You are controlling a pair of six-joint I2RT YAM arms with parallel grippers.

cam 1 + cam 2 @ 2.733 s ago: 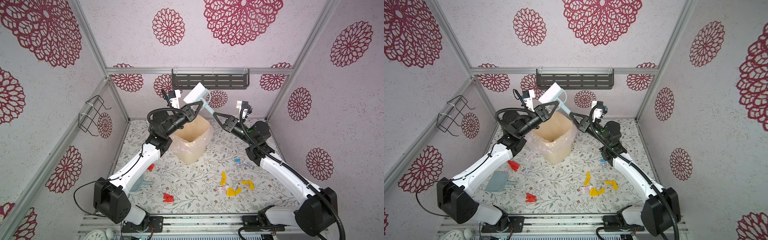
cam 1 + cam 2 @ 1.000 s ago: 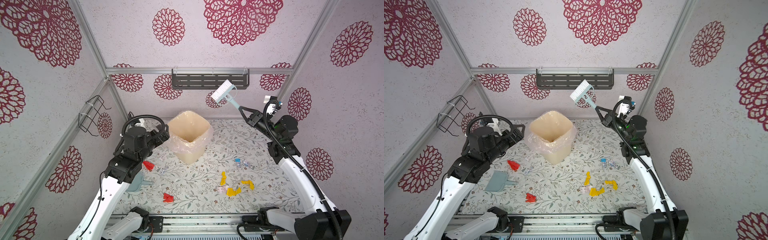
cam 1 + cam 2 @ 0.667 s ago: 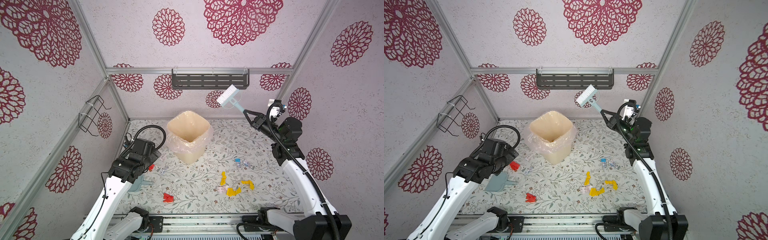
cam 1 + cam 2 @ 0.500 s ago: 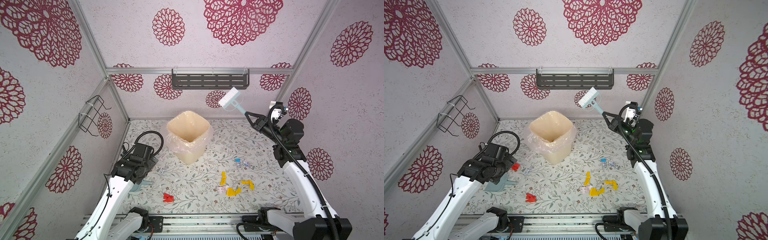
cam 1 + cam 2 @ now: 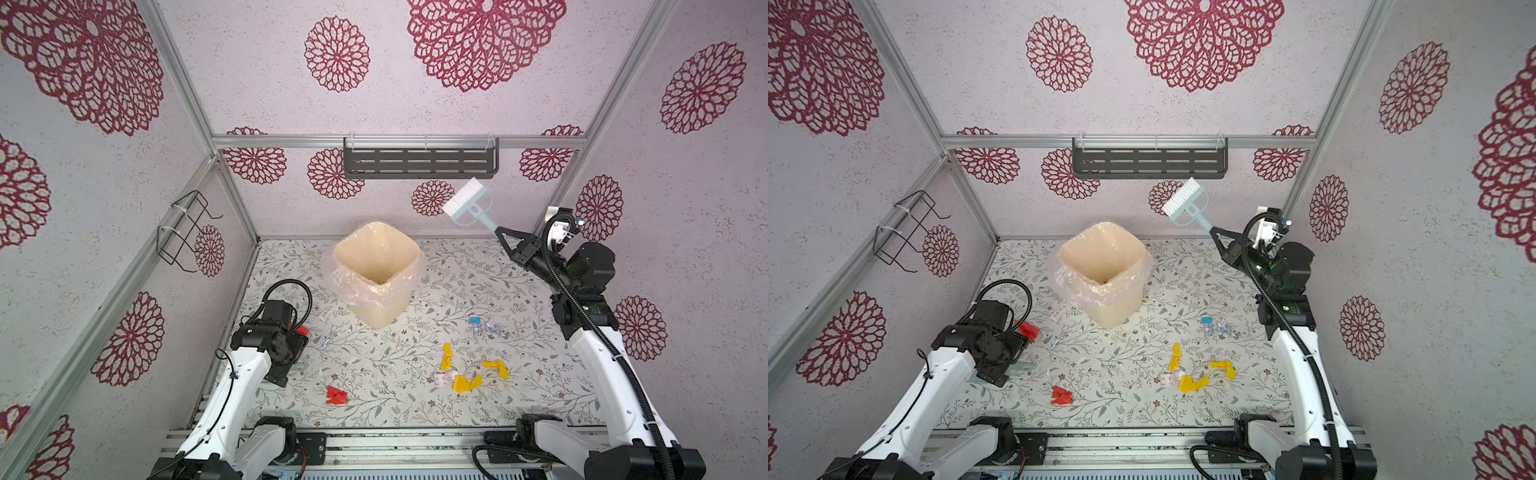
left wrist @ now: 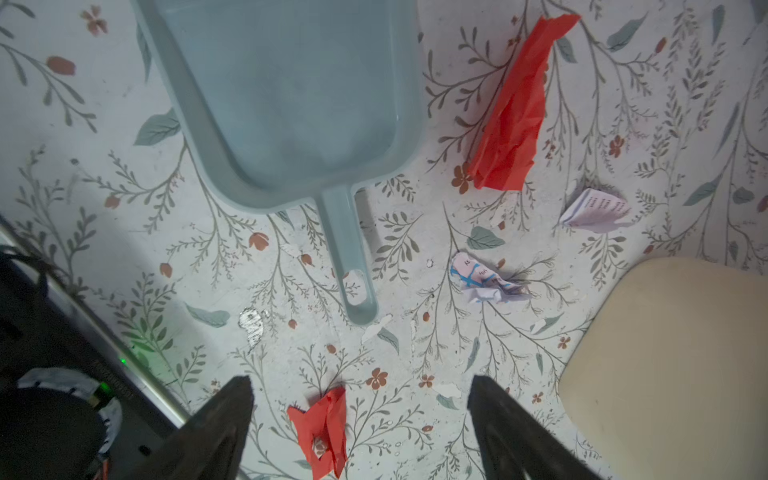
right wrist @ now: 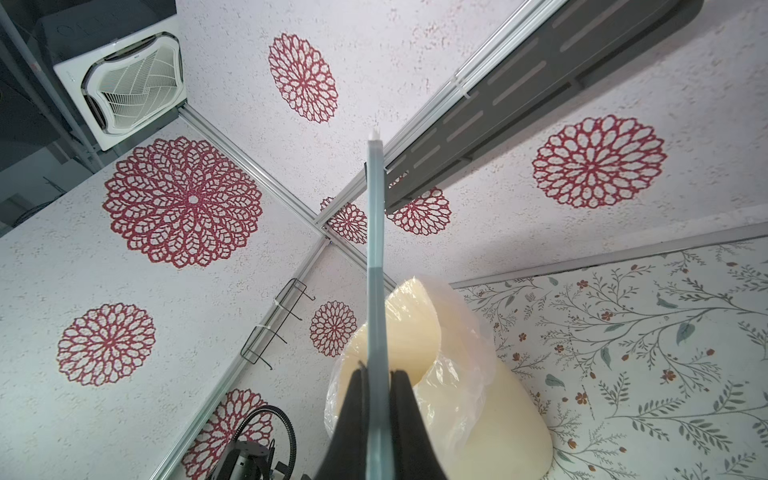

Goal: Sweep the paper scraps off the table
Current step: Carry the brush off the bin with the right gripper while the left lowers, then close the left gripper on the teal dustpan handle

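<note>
Honestly, with the left hand (image 6: 359, 384) spread near the dustpan handle (image 6: 347, 249), I'd drop straight down and pinch it mid-length, while the right hand (image 7: 377, 374) pinches the brush (image 5: 465, 200) up high and the paper scraps (image 5: 467, 382) lie scattered across the tabletop (image 5: 457, 291).

The dustpan (image 6: 291, 104) and brush (image 5: 467, 203) are showing smooth pale plastic with a soft sheen. The paper scraps (image 6: 509, 112) are lying crumpled and matt — thin paper. The table (image 6: 104, 232) covering is looking matt, scuffed in spots. The bin liner (image 7: 461, 328) is glinting — thin glossy film.
</note>
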